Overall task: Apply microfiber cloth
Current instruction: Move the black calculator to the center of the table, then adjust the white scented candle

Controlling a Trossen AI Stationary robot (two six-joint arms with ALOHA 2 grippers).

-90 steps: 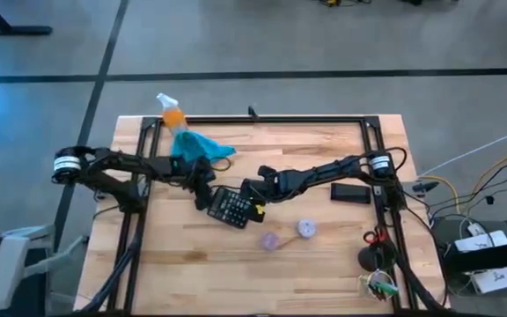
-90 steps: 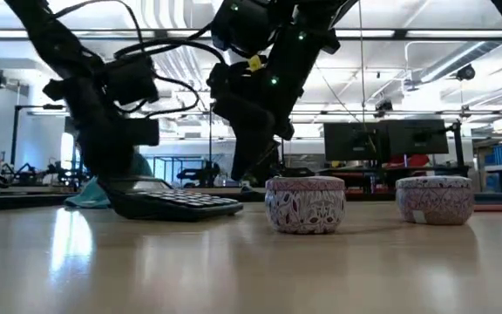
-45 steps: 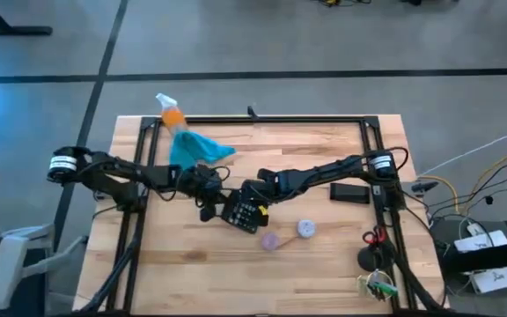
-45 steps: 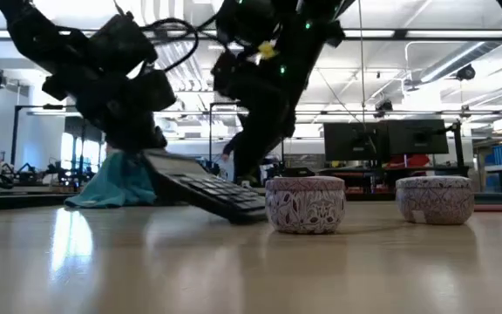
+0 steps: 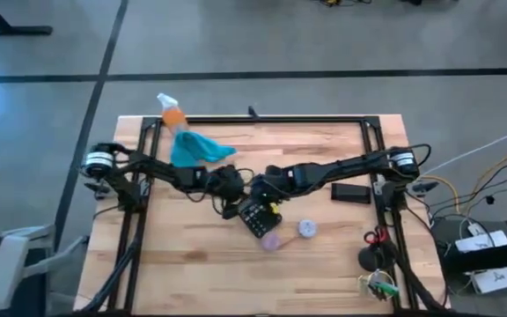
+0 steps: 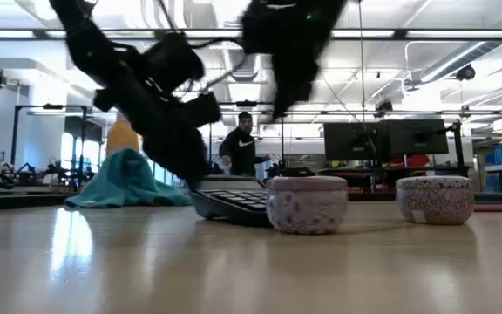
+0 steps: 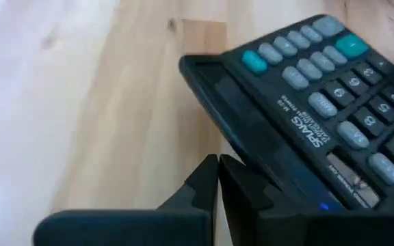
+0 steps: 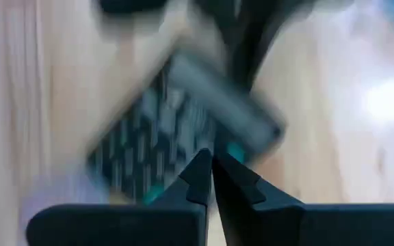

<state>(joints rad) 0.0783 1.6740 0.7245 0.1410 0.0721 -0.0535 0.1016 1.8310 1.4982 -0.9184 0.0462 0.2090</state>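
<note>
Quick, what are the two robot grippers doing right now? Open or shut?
Left gripper: shut, empty, its tips beside the calculator.
Right gripper: shut, empty, above the calculator.

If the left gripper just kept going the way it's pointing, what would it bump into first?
Most likely the black calculator: the left gripper, fingers shut, points at its display edge, seemingly almost touching, though depth is unclear.

On the table lie one teal microfiber cloth (image 5: 197, 148), one orange spray bottle (image 5: 171, 112), one black calculator (image 5: 258, 216), two patterned round tins (image 6: 307, 203) and one dark flat device (image 5: 349, 192).
</note>
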